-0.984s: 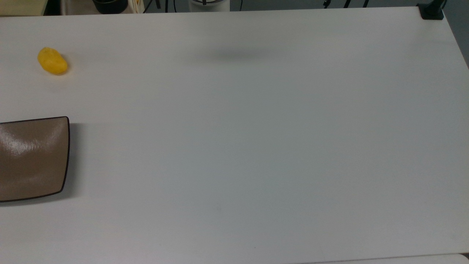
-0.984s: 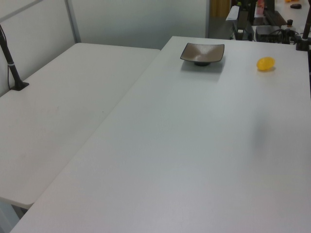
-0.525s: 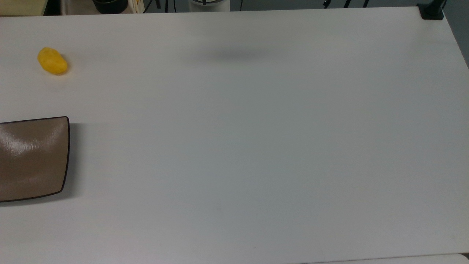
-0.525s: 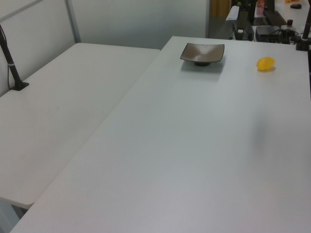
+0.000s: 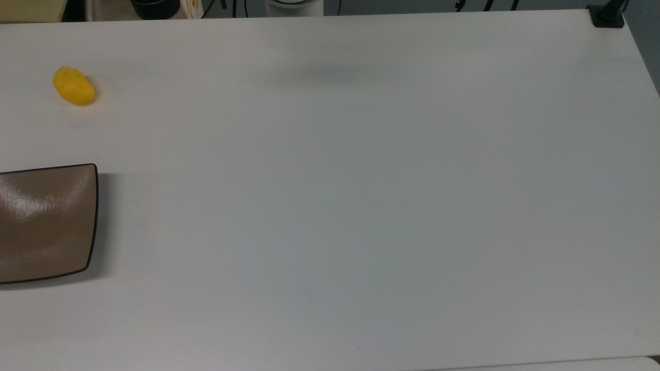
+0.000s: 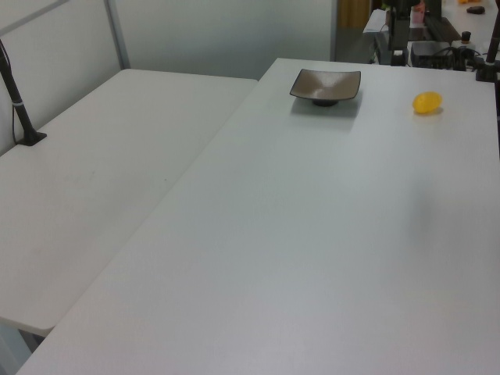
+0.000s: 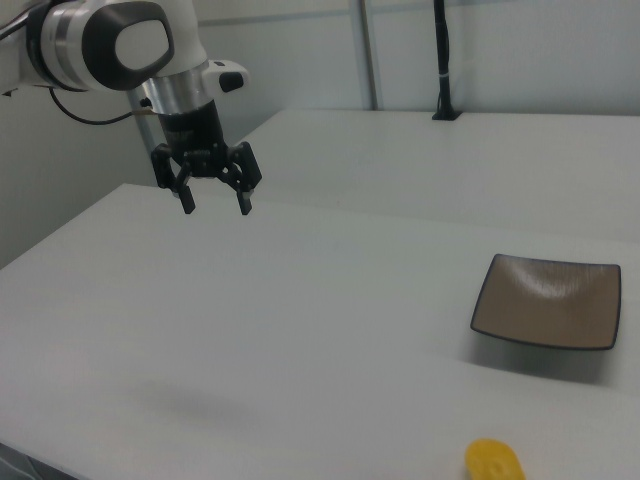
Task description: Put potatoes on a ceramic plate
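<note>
The task is judged to be at its opening step: nothing has been grasped and the approach is not yet made. In the right view the gripper (image 7: 214, 203) is seen in the upper left of the frame, hanging well above the white bench (image 7: 300, 330), its jaws spread and empty. The potato (image 5: 73, 86) is seen resting on the bench at the upper left of the top view, well apart from the ceramic plate (image 5: 46, 221), which lies at the left edge, partly cut off by the frame. In the right view the potato (image 7: 495, 462) is at the bottom edge, right of centre, and the plate (image 7: 548, 300) at the middle right, bare. The next move is judged to call for the gripper to be carried across the bench and lowered over the potato with the jaws spanning its narrower width.
</note>
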Action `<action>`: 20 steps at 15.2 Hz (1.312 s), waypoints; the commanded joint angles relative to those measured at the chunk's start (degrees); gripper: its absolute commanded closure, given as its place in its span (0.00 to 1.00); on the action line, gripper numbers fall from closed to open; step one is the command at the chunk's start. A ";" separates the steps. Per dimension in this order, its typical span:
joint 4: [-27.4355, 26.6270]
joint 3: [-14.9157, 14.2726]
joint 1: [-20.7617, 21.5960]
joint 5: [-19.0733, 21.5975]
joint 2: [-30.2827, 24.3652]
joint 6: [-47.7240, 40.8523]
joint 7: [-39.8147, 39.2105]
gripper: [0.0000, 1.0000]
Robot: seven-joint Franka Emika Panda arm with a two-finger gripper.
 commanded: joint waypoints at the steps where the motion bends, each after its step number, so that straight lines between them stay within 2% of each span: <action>1: -0.92 0.12 -0.37 0.20 -0.86 -2.37 -2.08 0.00; 9: -3.38 0.21 -3.27 0.03 -0.86 -2.28 -1.73 0.00; 13: -2.77 -0.49 -8.27 -0.50 -1.03 -2.46 -4.26 0.00; 20: -1.62 -7.95 -13.29 -3.57 -0.24 1.57 -20.00 0.00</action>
